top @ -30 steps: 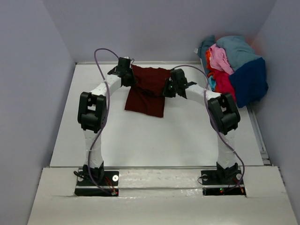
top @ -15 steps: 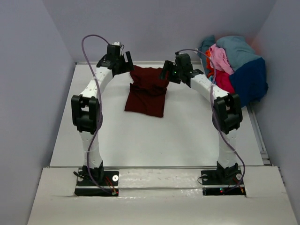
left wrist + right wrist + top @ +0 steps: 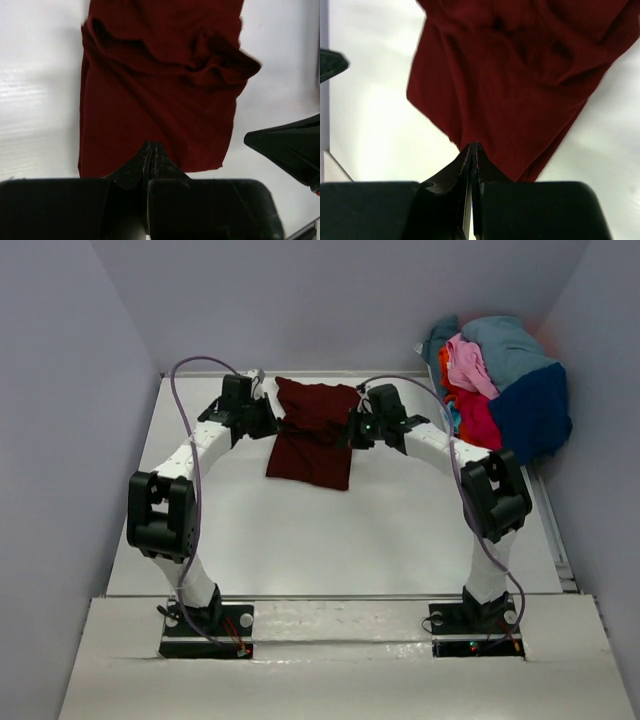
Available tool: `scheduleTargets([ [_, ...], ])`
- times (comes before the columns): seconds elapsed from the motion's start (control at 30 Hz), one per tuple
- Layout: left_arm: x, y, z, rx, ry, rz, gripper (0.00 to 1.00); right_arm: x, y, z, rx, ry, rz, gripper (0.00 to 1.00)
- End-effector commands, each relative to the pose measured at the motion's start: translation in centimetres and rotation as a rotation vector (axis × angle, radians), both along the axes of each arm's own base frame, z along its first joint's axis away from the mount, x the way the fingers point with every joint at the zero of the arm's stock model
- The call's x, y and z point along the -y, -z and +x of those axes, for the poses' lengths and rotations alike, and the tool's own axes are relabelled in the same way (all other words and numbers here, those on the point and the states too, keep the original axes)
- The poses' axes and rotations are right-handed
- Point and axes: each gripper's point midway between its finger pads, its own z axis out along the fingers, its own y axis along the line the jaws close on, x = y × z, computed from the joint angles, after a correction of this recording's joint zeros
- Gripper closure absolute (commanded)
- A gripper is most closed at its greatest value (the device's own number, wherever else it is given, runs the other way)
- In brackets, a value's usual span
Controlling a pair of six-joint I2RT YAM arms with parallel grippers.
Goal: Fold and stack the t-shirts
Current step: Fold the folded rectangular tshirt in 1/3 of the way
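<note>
Maroon t-shirt (image 3: 315,440) on table (image 3: 380,530), L gripper (image 3: 150,145) & R gripper (image 3: 474,146) shut at its edges, hold unclear

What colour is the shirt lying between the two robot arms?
The t-shirt is plain dark maroon, clearest in the left wrist view.

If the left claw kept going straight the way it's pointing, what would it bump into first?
The dark maroon cloth t-shirt: the left gripper, tips closed, is at its left edge, hold unclear.

Bare table (image 3: 380,540) nearside of maroon shirt (image 3: 315,435); shirt pile (image 3: 500,380) in far-right corner.
</note>
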Motion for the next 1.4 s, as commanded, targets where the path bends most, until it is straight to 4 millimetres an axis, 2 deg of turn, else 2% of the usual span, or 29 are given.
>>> scheduleTargets([
  [0.0,1.6,1.2,0.4,0.000,0.036,-0.069,0.94,-1.7,1.1,-0.2,0.018,-0.019,0.044,0.93],
  [0.17,1.9,2.9,2.6,-0.020,0.030,-0.054,0.94,-2.0,3.7,1.7,0.000,0.007,0.000,0.93],
  [0.2,2.0,3.4,3.4,-0.024,0.024,-0.050,0.94,-2.1,3.3,2.7,0.021,0.021,-0.007,0.93],
  [0.3,2.2,4.1,4.5,-0.039,0.023,-0.048,0.94,-1.9,4.5,3.9,0.025,0.046,-0.048,0.93],
  [0.33,2.4,4.6,5.2,-0.043,0.024,-0.048,0.94,-1.8,4.3,4.6,0.044,0.061,-0.056,0.93],
  [0.43,1.8,5.4,6.8,-0.049,0.008,-0.049,0.94,-1.2,4.7,6.1,0.063,0.102,-0.076,0.93],
  [0.63,1.9,5.8,9.6,-0.030,0.007,-0.052,0.94,0.7,5.7,9.1,0.090,0.178,-0.115,0.93],
  [0.7,2.1,5.9,10.4,-0.024,0.016,-0.052,0.94,1.0,5.3,10.2,0.115,0.193,-0.118,0.93],
  [0.77,2.4,5.4,11.6,0.002,0.030,-0.052,0.94,1.5,6.0,11.1,0.115,0.204,-0.127,0.93],
  [0.8,2.6,5.1,12.0,0.011,0.037,-0.055,0.94,1.8,5.4,12.0,0.136,0.208,-0.128,0.93],
  [0.9,2.9,2.1,13.8,0.102,0.064,-0.050,0.91,1.9,4.9,13.5,0.180,0.213,-0.152,0.93],
  [0.93,2.9,0.2,14.5,0.143,0.061,-0.047,0.87,1.8,4.5,13.9,0.194,0.211,-0.153,0.93],
  [1.0,2.6,-1.5,15.2,0.185,0.058,-0.019,0.81,2.1,4.1,14.7,0.206,0.217,-0.154,0.93],
  [1.03,2.6,-3.7,15.6,0.228,0.063,-0.016,0.73,1.7,2.5,15.3,0.236,0.214,-0.134,0.93],
  [1.07,2.5,-4.3,15.5,0.237,0.068,-0.007,0.68,2.1,1.7,15.8,0.250,0.221,-0.129,0.93],
  [1.1,1.7,-5.2,15.6,0.260,0.064,0.012,0.62,2.0,-0.4,16.1,0.292,0.216,-0.115,0.93],
  [1.13,1.5,-6.7,15.2,0.288,0.062,0.021,0.53,1.9,-1.6,16.2,0.317,0.214,-0.104,0.93],
  [1.17,1.0,-7.2,15.1,0.294,0.042,0.041,0.34,1.7,-3.2,16.3,0.357,0.197,-0.094,0.93],
  [1.2,0.7,-9.2,14.5,0.328,0.039,0.049,0.26,1.6,-6.1,16.0,0.403,0.185,-0.070,0.92],
  [1.23,0.4,-9.8,14.1,0.336,0.031,0.054,0.19,1.7,-7.6,15.8,0.424,0.188,-0.062,0.90],
  [1.27,-0.1,-9.3,13.6,0.314,0.012,0.071,0.10,1.8,-8.6,15.4,0.430,0.190,-0.057,0.87],
  [1.3,-0.9,-9.6,13.1,0.308,-0.009,0.077,0.07,1.9,-9.7,14.9,0.437,0.184,-0.053,0.84],
  [1.33,-1.4,-9.7,11.8,0.286,-0.036,0.069,0.06,1.9,-12.3,13.8,0.462,0.167,-0.025,0.80],
  [1.37,-2.1,-9.2,10.9,0.254,-0.060,0.066,0.06,2.1,-11.5,12.7,0.416,0.156,-0.029,0.71],
])
